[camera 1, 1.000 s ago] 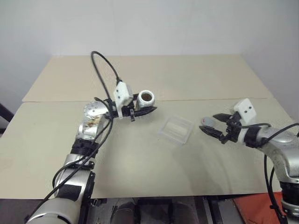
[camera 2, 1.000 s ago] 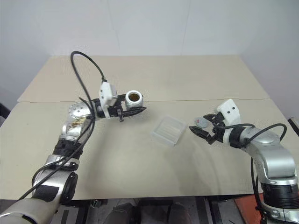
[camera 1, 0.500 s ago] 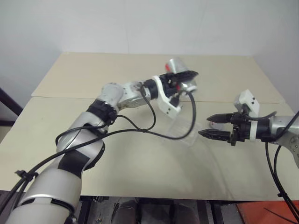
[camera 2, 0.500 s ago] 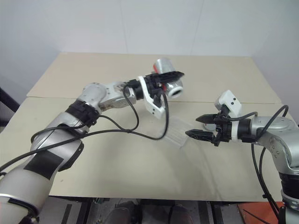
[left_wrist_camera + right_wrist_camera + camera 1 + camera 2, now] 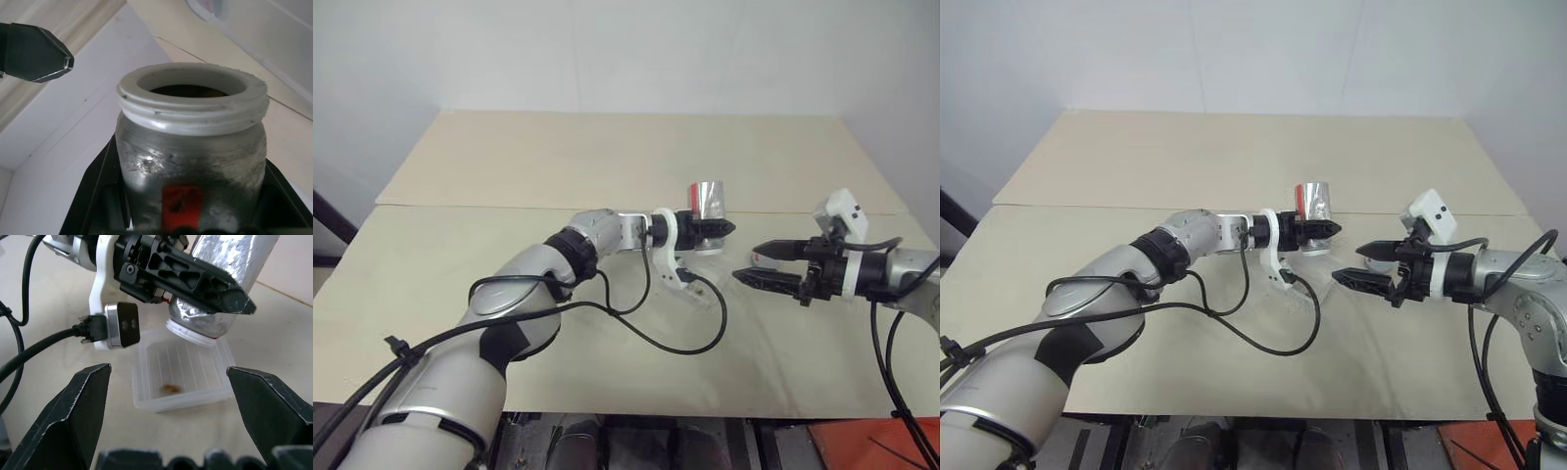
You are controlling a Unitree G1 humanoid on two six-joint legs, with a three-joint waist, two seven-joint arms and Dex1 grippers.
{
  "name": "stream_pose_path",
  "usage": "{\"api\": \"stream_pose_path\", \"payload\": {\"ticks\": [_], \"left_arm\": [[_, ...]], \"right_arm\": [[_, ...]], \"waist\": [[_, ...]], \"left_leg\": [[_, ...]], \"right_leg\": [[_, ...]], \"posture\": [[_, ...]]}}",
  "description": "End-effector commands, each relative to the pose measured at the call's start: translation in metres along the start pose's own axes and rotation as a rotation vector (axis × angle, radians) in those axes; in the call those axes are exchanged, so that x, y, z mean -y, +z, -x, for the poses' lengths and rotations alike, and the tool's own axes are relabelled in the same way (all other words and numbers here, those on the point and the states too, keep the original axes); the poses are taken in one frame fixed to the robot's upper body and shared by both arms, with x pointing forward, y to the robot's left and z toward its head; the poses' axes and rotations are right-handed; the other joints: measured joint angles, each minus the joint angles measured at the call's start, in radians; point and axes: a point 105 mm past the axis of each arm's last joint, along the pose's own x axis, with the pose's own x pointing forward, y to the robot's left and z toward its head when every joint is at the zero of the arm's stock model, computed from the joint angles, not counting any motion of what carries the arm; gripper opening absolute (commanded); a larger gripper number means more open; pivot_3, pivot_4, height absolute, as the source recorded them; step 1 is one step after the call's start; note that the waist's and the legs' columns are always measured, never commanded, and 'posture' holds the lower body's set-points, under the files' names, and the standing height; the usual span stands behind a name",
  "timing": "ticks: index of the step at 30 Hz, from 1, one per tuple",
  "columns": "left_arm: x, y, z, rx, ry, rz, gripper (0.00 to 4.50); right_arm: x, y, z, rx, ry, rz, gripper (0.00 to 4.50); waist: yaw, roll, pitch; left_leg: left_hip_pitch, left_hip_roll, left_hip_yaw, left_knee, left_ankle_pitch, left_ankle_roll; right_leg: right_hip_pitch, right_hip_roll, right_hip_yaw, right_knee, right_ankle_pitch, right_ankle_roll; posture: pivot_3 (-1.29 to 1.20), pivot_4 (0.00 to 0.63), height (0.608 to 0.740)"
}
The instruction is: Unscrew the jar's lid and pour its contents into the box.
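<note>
My left gripper (image 5: 715, 228) is shut on the jar (image 5: 709, 203), a silver cylinder with a red mark. The jar hangs mouth-down, tilted a little, just above the box (image 5: 182, 403). Its white threaded rim (image 5: 191, 100) is bare, and dark contents show inside the mouth. A small brown bit (image 5: 169, 388) lies on the box floor. To the right of the box, my right gripper (image 5: 745, 264) points at it, open, with nothing between its fingers (image 5: 88, 416). I cannot make out the lid.
The box rests on a beige table (image 5: 607, 157) made of two boards with a seam across the middle. A black cable (image 5: 695, 338) loops from the left wrist over the table in front of the box.
The left arm has swung right and down and rolled over, turning the jar from upright to mouth-down over the box. The right gripper has hardly moved.
</note>
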Motion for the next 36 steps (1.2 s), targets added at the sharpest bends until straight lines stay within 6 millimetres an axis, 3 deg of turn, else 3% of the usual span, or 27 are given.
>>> {"api": "stream_pose_path", "payload": {"ticks": [1,5,9,13,19,24,30,36], "left_arm": [[-0.011,-0.011,0.001,-0.024,0.045,0.008,2.12],[-0.006,-0.018,0.009,-0.078,0.047,0.157,2.12],[0.007,-0.035,0.03,-0.199,0.034,0.387,2.12],[0.024,-0.058,0.057,-0.414,0.112,0.895,2.12],[0.044,-0.07,0.088,-0.58,0.293,1.523,2.12],[0.054,-0.06,0.112,-0.6,0.407,1.871,2.12],[0.06,-0.039,0.128,-0.622,0.477,2.072,2.12],[0.067,-0.017,0.132,-0.658,0.476,2.152,2.12]], "right_arm": [[-0.003,0.011,0.004,0.042,-0.009,0.035,4.41],[-0.004,0.011,0.001,0.047,-0.005,0.05,4.41],[-0.004,0.01,-0.002,0.07,-0.01,0.133,4.41],[-0.003,0.012,-0.002,0.079,0.007,0.166,4.41],[0.003,0.018,0.001,0.089,-0.001,0.213,4.41],[0.006,0.021,0.008,0.088,-0.011,0.238,4.41],[0.008,0.025,0.012,0.12,-0.027,0.287,4.41],[0.006,0.025,0.013,0.132,-0.016,0.311,4.41]], "waist": [[0.0,0.0,0.0],[0.0,0.0,0.0],[-0.001,0.0,0.0],[-0.008,0.001,0.0],[-0.013,0.001,0.0],[-0.027,0.001,0.0],[-0.027,0.001,-0.001],[-0.024,0.001,-0.001]], "left_leg": [[0.0,0.0,0.0,0.0,0.0,0.0],[0.0,0.001,0.0,0.001,0.0,0.0],[0.001,0.001,0.0,0.001,0.0,0.0],[0.001,0.001,0.0,0.003,0.0,0.0],[0.001,0.002,0.0,0.007,0.0,-0.001],[0.002,0.001,0.0,0.007,0.0,-0.001],[0.003,0.002,0.0,0.007,0.0,-0.001],[0.003,0.001,-0.001,0.007,0.0,-0.001]], "right_leg": [[0.0,0.0,0.0,0.0,0.0,0.0],[0.0,0.0,0.0,0.002,0.0,0.0],[0.0,0.0,0.0,0.002,0.0,0.0],[0.0,0.0,0.0,0.003,0.0,0.0],[0.001,-0.001,0.0,0.006,0.0,0.0],[0.001,-0.001,0.0,0.007,0.0,0.0],[0.002,-0.001,0.0,0.007,0.0,0.0],[0.003,-0.001,0.001,0.007,0.0,0.0]], "posture": [[0.0,0.15,0.74],[0.0,0.15,0.74],[0.0,0.15,0.74],[0.0,0.15,0.74],[0.0,0.15,0.74],[0.0,0.15,0.74],[0.0,0.15,0.74],[0.0,0.15,0.74]]}}
